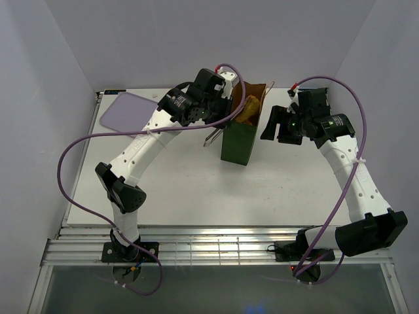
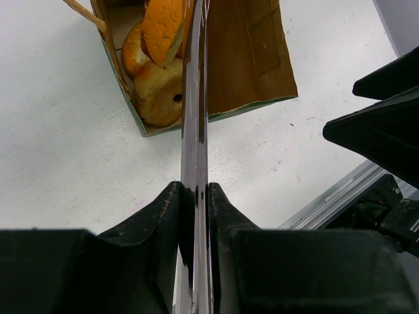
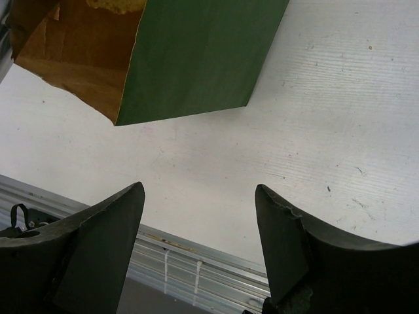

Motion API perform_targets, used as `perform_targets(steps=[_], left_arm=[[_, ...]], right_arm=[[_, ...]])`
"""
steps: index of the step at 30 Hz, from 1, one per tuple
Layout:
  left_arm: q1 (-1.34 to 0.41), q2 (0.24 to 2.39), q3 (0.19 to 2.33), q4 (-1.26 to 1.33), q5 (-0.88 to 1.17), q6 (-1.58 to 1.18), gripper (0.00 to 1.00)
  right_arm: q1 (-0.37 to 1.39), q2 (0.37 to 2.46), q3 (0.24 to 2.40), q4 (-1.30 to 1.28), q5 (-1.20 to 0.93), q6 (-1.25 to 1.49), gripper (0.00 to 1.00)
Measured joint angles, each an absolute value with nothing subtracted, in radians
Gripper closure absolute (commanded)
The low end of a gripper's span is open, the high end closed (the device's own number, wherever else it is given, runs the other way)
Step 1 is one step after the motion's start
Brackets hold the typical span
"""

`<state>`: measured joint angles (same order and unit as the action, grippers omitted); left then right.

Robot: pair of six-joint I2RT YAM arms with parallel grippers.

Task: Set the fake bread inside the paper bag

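At the far left corner of the bench (image 1: 183,190) lies a lilac tray (image 1: 127,111), well apart from everything else. The left arm reaches rightward from beside it to the paper bag (image 1: 239,140), which stands near the middle of the far half of the bench with its mouth open upward. The left pincer (image 1: 226,112) sits at the bag's left rim. In the left wrist view this pincer (image 2: 196,190) is closed tight on a long metal utensil, seen edge-on as a thin strip between the two fingers (image 2: 171,219).

The fake bread (image 2: 157,85) is inside the bag, against its brown inner wall: a pale bun nearest, an orange-yellow slice standing above it, and a rounded golden piece to their left. A tan string handle (image 2: 85,14) pokes out at the bag's left edge. From above, the bread (image 1: 247,108) shows as a yellow patch in the bag's mouth.

Just right of the bag, the right pincer (image 1: 270,124) hangs with its fingers (image 3: 98,242) spread wide and nothing between them; bare bench and the bag's green side (image 3: 196,59) lie beyond.
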<state>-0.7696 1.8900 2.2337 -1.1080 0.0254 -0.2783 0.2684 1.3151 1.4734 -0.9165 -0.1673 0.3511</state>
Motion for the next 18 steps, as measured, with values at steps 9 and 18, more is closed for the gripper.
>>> perform_targets(steps=[9,18], left_arm=[[-0.77,1.893,2.258,-1.108,0.025,-0.283,0.59],[-0.77,1.895,2.273,-1.111,0.002,-0.282,0.55]], right_arm=[[0.268,1.315,1.473,-0.916,-0.167,0.347,0.25],[0.268,1.315,1.473,-0.916,-0.167,0.344,0.26]])
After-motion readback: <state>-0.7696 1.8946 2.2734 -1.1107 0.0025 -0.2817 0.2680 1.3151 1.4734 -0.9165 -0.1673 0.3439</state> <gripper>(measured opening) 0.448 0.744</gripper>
